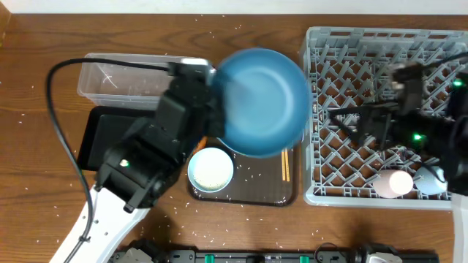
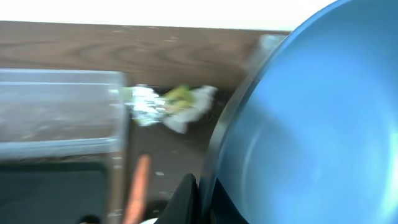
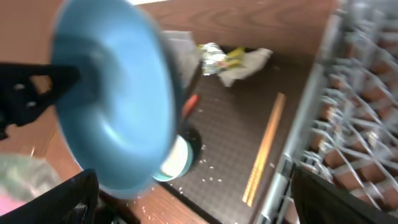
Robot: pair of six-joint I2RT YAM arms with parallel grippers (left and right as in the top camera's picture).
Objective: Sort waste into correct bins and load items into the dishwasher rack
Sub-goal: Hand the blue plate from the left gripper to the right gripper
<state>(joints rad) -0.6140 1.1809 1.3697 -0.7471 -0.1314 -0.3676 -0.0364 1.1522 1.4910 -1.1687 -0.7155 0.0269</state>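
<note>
My left gripper (image 2: 202, 200) is shut on the rim of the big blue dish (image 1: 259, 102) and holds it tilted above the brown serving tray (image 1: 248, 196). The dish fills the right part of the left wrist view (image 2: 311, 124) and shows in the right wrist view (image 3: 112, 93). My right gripper (image 3: 199, 211) is open and empty above the left part of the grey rack (image 1: 380, 44). Crumpled foil and yellow wrapper (image 2: 171, 102) and the carrot (image 2: 138, 190) lie on the serving tray. The white bowl (image 1: 210, 169) and chopsticks (image 1: 285, 166) are there too. The pink cup (image 1: 391, 183) and light blue cup (image 1: 431, 179) are in the rack.
The clear tub (image 1: 117, 77) stands at the back left, with the black tray (image 1: 95, 135) in front of it, partly under my left arm. Rice grains are scattered over the wooden table (image 1: 29, 183) and the serving tray.
</note>
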